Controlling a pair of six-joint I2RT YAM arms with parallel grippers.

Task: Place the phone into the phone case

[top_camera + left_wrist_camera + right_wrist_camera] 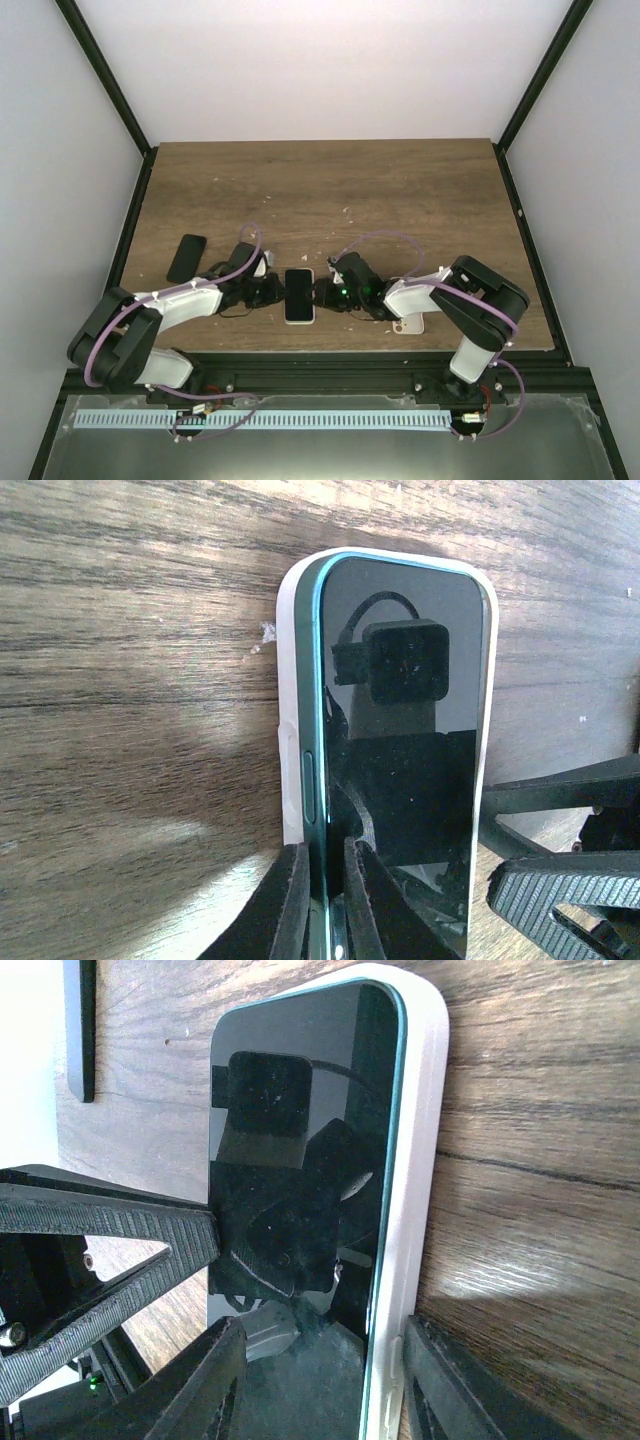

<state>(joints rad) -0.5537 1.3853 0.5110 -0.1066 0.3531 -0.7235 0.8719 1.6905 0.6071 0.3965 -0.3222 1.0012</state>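
- Phone point(298, 290) lies face up near the front-centre of the wooden table point(400, 200), between the two arms. Its black glass face mirrors the wrist cameras.
- It sits on a cream phone case point(289, 680). The case's wall runs along one long side and round the far end, and a thinner cream rim shows down the other long side.
- On the thick-wall side, the phone's teal edge and its side button point(308, 790) show just inside the cream wall. Cannot tell whether that side is fully seated.
- Left gripper point(325, 848) meets the phone from the left arm's side. Its fingers are drawn almost together, with only a slit between them. The teal edge runs into that slit, with one finger over the case wall and the other over the glass. Cannot tell whether they actually pinch the edge.
- Right gripper point(325, 1325) comes in from the opposite side with its jaws parted wide. One finger is over the glass and the other is just outside the cream wall. No clamp is visible.
- In the top view the two grippers face each other across the phone's width, both low to the table.
- A black slab point(186, 258) lies flat on the table to the left, well apart from the phone.
- A second cream slab point(408, 324) lies near the front edge, partly under the right arm.
- A few pale specks dot the wood, one just beside the case wall point(267, 632).
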